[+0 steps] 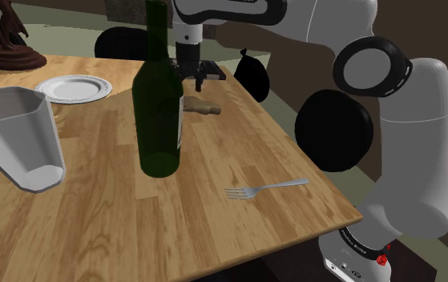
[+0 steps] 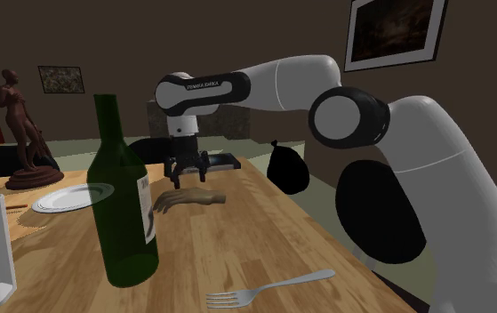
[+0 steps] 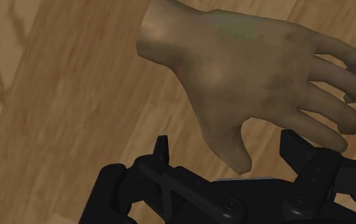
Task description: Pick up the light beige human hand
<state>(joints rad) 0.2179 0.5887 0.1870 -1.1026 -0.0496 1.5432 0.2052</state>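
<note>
You are watching a mottled tan hand (image 3: 246, 70) lying on the wood table (image 3: 55, 95), released end effector (image 3: 228, 151) hovering over it.

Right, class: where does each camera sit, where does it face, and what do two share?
Shoulder view: beside the stand, looking down over the table; white arm shows.
Second exterior view: low at table's end, facing the wall; arm, gripper show.
Wrist view: on the gripper, facing the beige hand; open fingers show.
Both outer views share bottle, fork.

Home dining room: wooden table (image 1: 110, 216), plate (image 1: 72, 88), fork (image 1: 266, 189), framed picture (image 2: 396, 29).
</note>
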